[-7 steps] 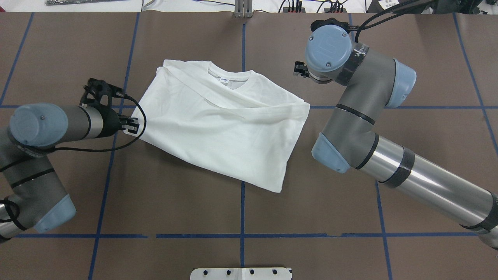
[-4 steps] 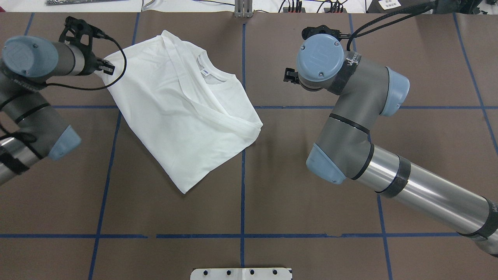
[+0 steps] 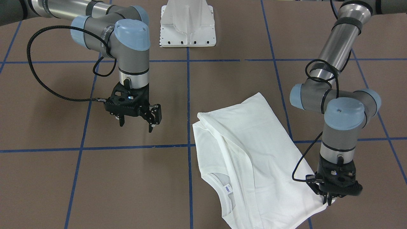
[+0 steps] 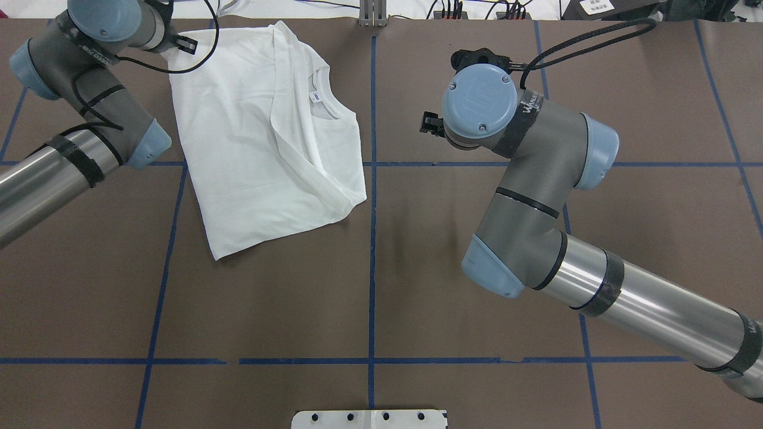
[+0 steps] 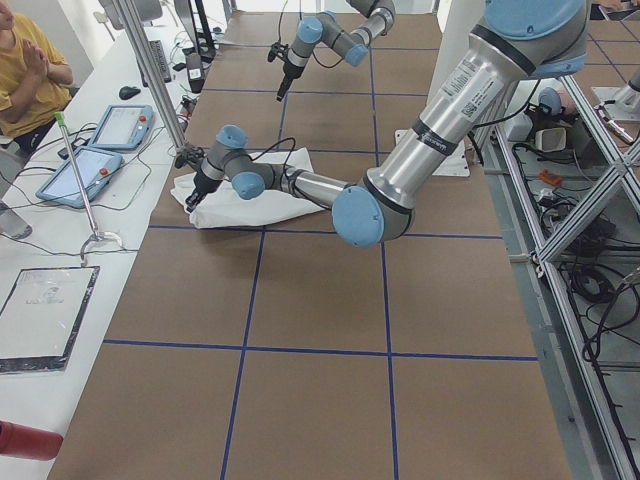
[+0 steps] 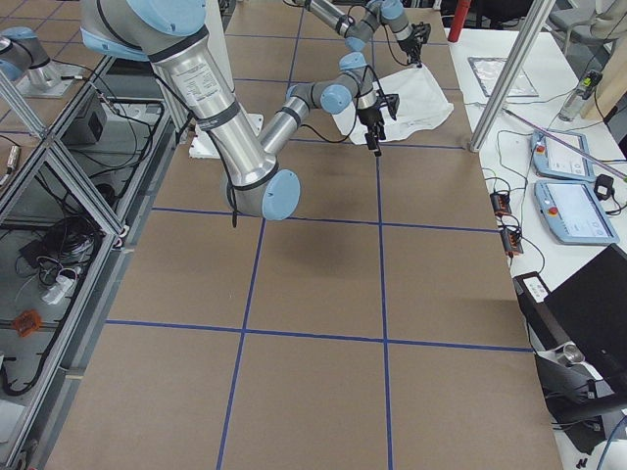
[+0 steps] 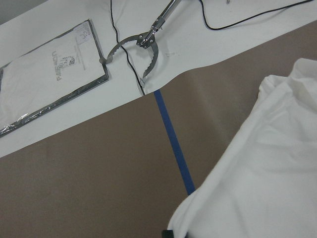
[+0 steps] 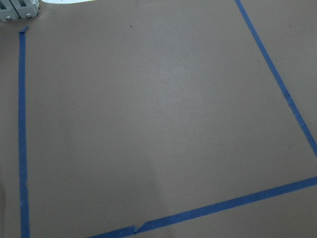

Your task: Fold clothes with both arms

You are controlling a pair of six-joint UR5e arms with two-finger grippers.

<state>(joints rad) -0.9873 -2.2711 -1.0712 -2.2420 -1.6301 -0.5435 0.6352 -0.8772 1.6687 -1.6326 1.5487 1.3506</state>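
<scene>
The white shirt (image 4: 262, 131) lies folded on the brown table at the far left, collar and blue-printed neck label (image 4: 316, 98) facing up. It also shows in the front view (image 3: 254, 159) and in the left wrist view (image 7: 262, 173). My left gripper (image 3: 329, 200) is shut on a corner of the shirt near the table's far edge, and the overhead view shows it there too (image 4: 179, 44). My right gripper (image 3: 135, 125) is open and empty, hovering above bare table to the right of the shirt, apart from it. No black text shows on the shirt.
The white pedestal base (image 4: 369, 419) sits at the near edge. Beyond the far edge, a white bench holds a grabber tool (image 7: 143, 44) and a framed sheet (image 7: 49, 74). An operator in yellow (image 5: 25, 70) sits by two tablets (image 5: 100, 130).
My left gripper has dragged the shirt's corner from the left middle to the far left edge, turning the shirt and sliding it leftward. My right arm has drifted slightly left, still open.
</scene>
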